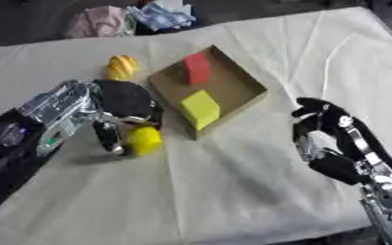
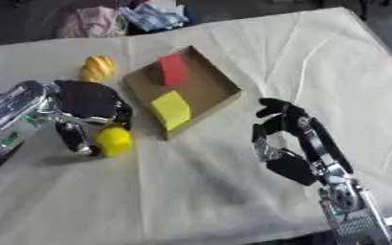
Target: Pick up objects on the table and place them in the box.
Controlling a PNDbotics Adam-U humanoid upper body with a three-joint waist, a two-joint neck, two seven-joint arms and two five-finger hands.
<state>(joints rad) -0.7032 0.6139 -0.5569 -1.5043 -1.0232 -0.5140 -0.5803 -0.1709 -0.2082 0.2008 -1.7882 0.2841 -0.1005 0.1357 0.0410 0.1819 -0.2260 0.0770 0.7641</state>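
Gripping a yellow ball (image 1: 144, 139) beside the box (image 1: 243, 79), the left hand (image 1: 125, 103) curls around it while the right hand (image 2: 285, 125) hangs empty, fingers curled.

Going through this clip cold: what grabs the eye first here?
The left hand curls around a round yellow object just left of the shallow cardboard box, which already holds a red block at its far end and a yellow block at its near end. An orange-yellow ridged object lies on the cloth beyond the left hand, and the right hand hovers with curled fingers, holding nothing, right of the box.
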